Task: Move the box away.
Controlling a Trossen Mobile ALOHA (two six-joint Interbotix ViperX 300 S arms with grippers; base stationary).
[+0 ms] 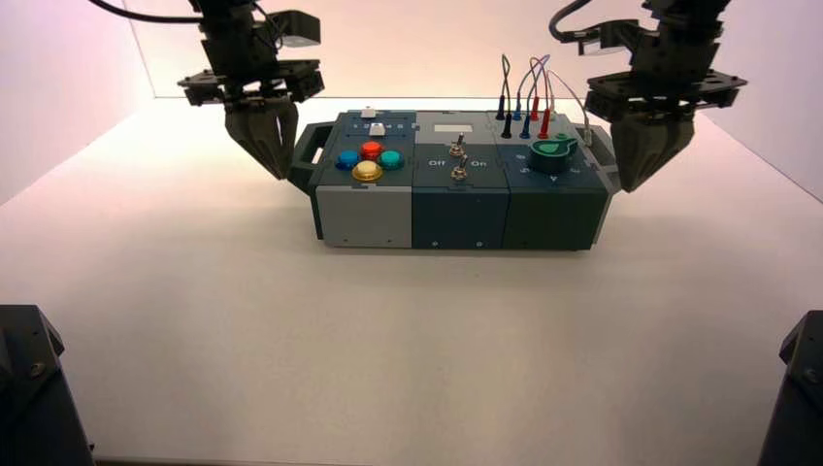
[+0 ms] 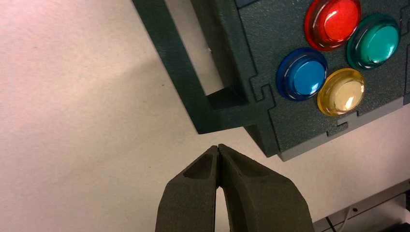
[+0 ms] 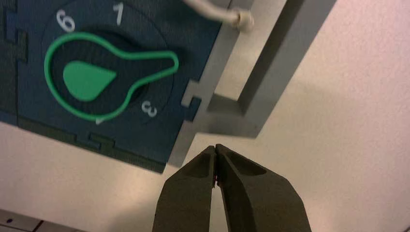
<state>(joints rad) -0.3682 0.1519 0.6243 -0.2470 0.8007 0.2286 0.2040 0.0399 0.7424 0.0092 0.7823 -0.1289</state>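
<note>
The long dark teal-grey box point(image 1: 461, 209) stands across the middle of the white table, with a light grey left section point(image 1: 364, 216), coloured buttons point(image 1: 370, 161), toggle switches point(image 1: 456, 160), a green knob point(image 1: 550, 152) and coloured wires point(image 1: 529, 97). My left gripper point(image 1: 275, 173) is shut and empty, hanging just outside the box's left handle point(image 2: 193, 96). My right gripper point(image 1: 629, 184) is shut and empty, just outside the right handle point(image 3: 270, 77). In the right wrist view the knob point(image 3: 96, 79) points between the numerals 1 and 3.
White walls stand behind and to both sides of the table. Dark arm bases point(image 1: 29, 388) sit at the near left and near right point(image 1: 796, 388) corners. Open white table surface point(image 1: 408, 340) lies in front of the box.
</note>
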